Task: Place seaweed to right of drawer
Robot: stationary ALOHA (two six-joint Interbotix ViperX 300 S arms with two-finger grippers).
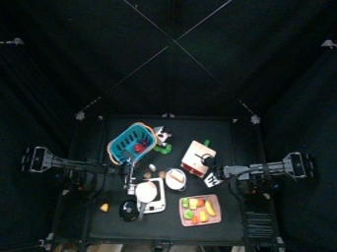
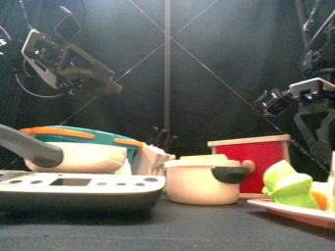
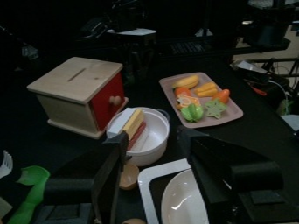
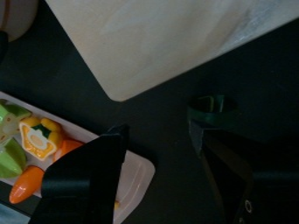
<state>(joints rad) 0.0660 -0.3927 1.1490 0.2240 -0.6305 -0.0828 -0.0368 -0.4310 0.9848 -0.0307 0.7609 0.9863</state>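
drawer (image 3: 79, 94): pale wood top, red front
seaweed (image 4: 208, 104): dark green, small
plate (image 3: 230, 111): pink, loaded with orange, yellow and green veg
pot (image 2: 201, 179): cream, black handles
basket (image 1: 129, 144): teal
table (image 1: 224, 215): black

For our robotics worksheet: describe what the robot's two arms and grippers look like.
Both arms are black, built from blocky jointed segments with cables along them. The left gripper and the right gripper each end in two flat, matte black jaws.
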